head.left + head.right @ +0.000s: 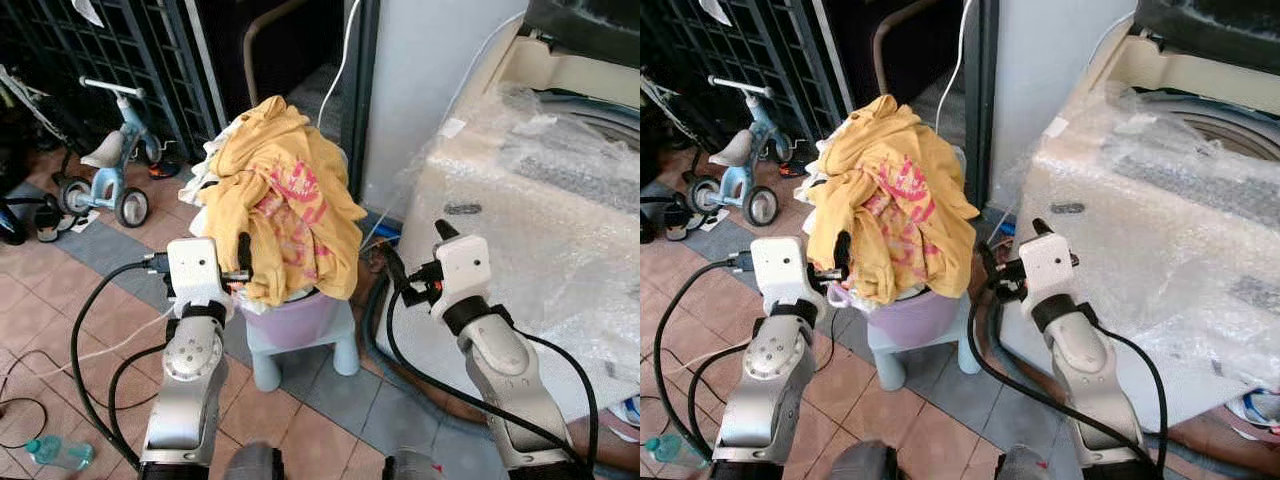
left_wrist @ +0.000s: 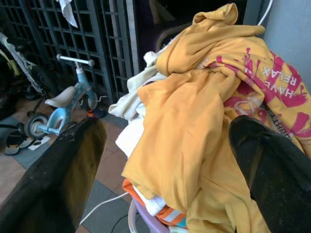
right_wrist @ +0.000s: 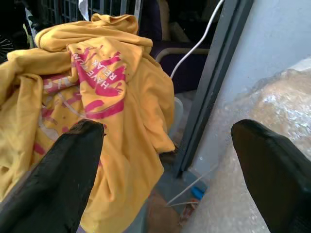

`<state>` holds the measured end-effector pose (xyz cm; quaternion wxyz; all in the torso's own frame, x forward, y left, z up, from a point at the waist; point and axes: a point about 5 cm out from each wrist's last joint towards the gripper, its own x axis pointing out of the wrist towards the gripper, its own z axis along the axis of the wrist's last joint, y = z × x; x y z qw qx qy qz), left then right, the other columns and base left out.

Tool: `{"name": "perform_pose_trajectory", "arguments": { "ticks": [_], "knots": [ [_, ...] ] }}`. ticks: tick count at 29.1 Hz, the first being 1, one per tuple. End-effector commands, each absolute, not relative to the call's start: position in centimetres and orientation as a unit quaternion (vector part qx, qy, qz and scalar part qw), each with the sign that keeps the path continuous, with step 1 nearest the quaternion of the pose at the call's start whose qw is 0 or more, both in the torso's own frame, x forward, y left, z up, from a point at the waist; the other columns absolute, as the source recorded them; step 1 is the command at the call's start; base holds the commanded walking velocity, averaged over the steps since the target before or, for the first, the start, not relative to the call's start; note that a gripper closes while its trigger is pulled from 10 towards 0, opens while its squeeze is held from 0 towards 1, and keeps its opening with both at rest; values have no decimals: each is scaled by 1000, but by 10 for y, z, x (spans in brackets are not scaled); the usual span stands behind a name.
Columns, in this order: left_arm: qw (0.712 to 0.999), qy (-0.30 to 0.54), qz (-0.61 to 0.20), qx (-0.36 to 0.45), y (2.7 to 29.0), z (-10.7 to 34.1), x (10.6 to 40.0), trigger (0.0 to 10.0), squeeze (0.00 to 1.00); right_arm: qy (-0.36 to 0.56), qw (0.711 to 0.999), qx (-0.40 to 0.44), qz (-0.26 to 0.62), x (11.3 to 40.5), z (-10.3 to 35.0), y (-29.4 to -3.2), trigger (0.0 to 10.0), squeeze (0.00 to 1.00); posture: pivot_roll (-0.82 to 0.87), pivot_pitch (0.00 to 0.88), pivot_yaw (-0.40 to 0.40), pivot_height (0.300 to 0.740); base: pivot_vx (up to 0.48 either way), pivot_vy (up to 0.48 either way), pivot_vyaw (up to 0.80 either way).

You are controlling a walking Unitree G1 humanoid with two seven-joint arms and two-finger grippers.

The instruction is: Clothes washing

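Two grippers sit raised on either side of a heaped lilac laundry basket (image 1: 300, 318) that stands on a pale blue plastic stool (image 1: 300, 355) at the centre of the head view. A yellow T-shirt (image 1: 285, 190) with pink print lies draped over the top of the pile and hangs down the basket's front; white cloth (image 2: 133, 104) and a strip of orange fabric (image 2: 163, 216) peek out beneath it.

The left gripper (image 2: 165, 145) hovers at about 8 o'clock from the basket, close against the hanging yellow cloth. Its wrist view shows both black fingers (image 2: 58, 179) spread wide with the shirt between and beyond them, so the claw is released and grasps nothing. The right gripper (image 3: 170, 160) is at about 4 o'clock from the basket, between it and the washing machine (image 1: 560, 180). Its fingers (image 3: 68, 174) are likewise spread apart and released, with the shirt's hem and a dark door frame (image 3: 214, 82) seen past them.

That washing machine, wrapped in bubble wrap, stands at 3 o'clock from the basket. At 10 o'clock, well apart, a light blue child's tricycle (image 1: 105, 165) stands before a black metal grille (image 1: 110, 60). A green plastic bottle (image 1: 55, 453) lies on the tiled floor (image 1: 40, 300) at 7 o'clock.
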<state>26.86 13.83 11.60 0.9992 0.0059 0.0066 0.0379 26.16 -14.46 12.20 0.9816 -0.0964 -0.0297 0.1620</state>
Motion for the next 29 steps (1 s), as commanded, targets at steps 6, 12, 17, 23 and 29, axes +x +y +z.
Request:
{"name": "perform_pose_trajectory", "arguments": {
  "ticks": [6, 12, 17, 23, 29],
  "knots": [
    [999, 14, 39, 23, 145, 113, 265, 10000, 0, -37, 981, -82, 172, 270, 124, -134, 10000, 0, 47, 64, 28, 740, 0, 0, 128],
    [1000, -6, 12, 24, 145, 116, 262, 10000, 0, -48, 983, -89, 153, 276, 127, -135, 10000, 0, 60, 60, 23, 740, 49, 0, 0],
    [1000, 0, 14, 20, 145, 115, 260, 10000, 0, -52, 986, -86, 134, 280, 128, -138, 10000, 0, 56, 63, 23, 740, 458, 0, 0],
    [1000, 3, 11, 21, 145, 113, 261, 10000, 0, -53, 986, -89, 128, 281, 128, -139, 10000, 0, 50, 67, 28, 740, 458, 0, 0],
    [1000, 6, 11, 19, 145, 113, 261, 10000, 0, -49, 984, -85, 147, 282, 126, -132, 10000, 0, 50, 71, 32, 740, 453, 0, 0]
  ]
}}
